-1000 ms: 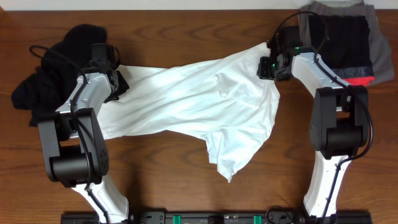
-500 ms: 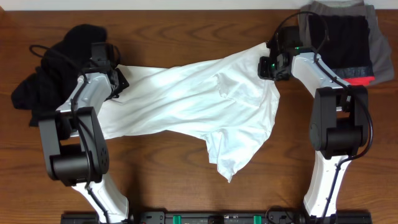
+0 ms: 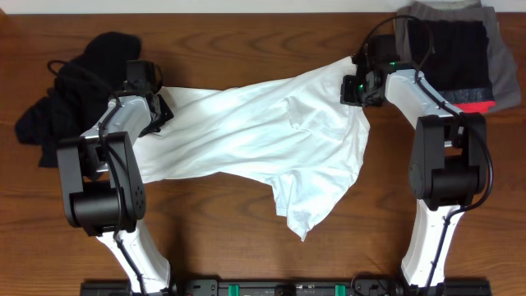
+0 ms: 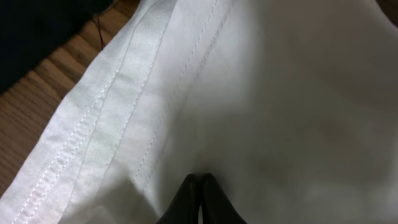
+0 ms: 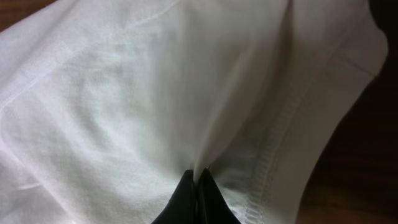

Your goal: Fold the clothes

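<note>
Both grippers are clamping onto the white T-shirt (image 3: 263,140). The left gripper (image 4: 198,185) is pressing its dark fingertips together on a fold of cloth just inside a double-stitched hem, and the right gripper (image 5: 198,179) is pinching a pleat of fabric beside a stitched edge. The shirt is lying rumpled across the middle of the table (image 3: 246,247), stretching between the two grippers from its left end to its upper right corner, with a loose flap trailing toward the near edge. A crumpled black garment (image 3: 70,107) is lying at the left, its edge touching the shirt's left end under the left arm. At the far right corner a black piece with a coral band (image 3: 459,57) is resting on a grey garment (image 3: 503,49), just beside the right gripper.
</note>
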You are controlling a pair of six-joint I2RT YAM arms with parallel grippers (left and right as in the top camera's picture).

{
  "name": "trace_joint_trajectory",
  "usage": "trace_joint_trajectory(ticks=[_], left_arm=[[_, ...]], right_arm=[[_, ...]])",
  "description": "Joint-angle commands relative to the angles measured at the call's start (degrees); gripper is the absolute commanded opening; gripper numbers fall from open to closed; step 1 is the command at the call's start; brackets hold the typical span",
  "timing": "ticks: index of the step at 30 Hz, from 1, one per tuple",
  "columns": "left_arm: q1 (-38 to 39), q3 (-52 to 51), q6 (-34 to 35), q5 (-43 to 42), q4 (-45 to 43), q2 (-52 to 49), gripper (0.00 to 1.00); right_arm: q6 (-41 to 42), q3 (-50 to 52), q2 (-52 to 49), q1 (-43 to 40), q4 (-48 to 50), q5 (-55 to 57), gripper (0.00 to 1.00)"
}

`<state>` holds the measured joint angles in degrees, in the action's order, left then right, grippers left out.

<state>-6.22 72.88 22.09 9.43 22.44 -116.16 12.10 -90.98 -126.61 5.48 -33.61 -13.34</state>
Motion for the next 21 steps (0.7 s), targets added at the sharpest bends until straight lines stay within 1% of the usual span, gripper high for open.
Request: trace_joint_trajectory(ticks=[1,3,10,14,21], left_arm=[[-0.5,-0.8,-0.4,0.2,0.2,-4.4,0.06],[-0.5,-0.8,-0.4,0.3,0.6,-4.4,0.06],[-0.5,-0.8,-0.3,0.3,0.5,-4.4,0.06],[-0.5,-0.8,-0.3,0.3,0.6,-4.4,0.06],[-0.5,-0.8,-0.4,0.3,0.8,-4.4,0.06]], right_arm=[[-1.9,0.0,-0.6,-0.9,-0.2,-0.4,0.01],[-2.0,-0.2,-0.6,-1.7,0.0,-0.7,0.01],[-8.6,-1.3,-0.6,-4.9,0.2,-4.0,0.01],[-12.7,-1.3,-0.6,-5.4,1.3,-6.5,0.01],[-14.9,-1.5,-0.6,-5.5,4.8,-6.8,0.01]])
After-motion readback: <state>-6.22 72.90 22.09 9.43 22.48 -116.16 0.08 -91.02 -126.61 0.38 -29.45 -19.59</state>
